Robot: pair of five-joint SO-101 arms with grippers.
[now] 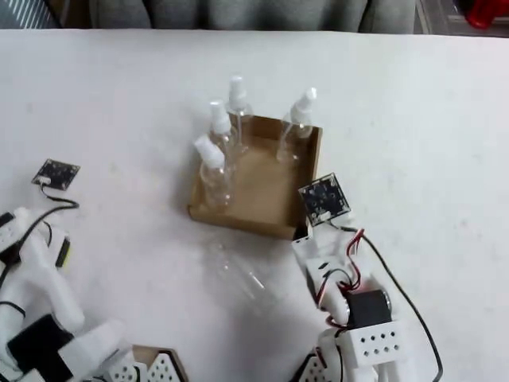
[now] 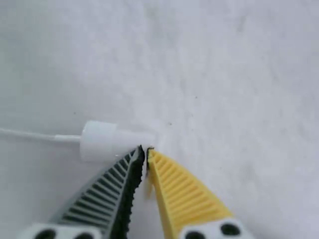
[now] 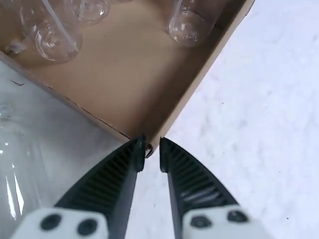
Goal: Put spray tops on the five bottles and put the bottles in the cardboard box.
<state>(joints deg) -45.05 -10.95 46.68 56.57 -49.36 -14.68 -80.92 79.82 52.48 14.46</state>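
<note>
Left gripper [image 2: 145, 149] clenched empty; spray top [image 2: 102, 141] lies at my tips, not yet grasped. Right gripper [image 3: 149, 147] pinches corner of cardboard box [image 3: 139, 74], which I judge steadies it. Uncapped bottle [image 1: 238, 274] lies beside right jaws, outside box, awaiting top.

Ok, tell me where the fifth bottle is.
In the high view the bottle lies on its side on the table, on the arms' side of the box, left of the right pincer at the box's near right corner.
</note>
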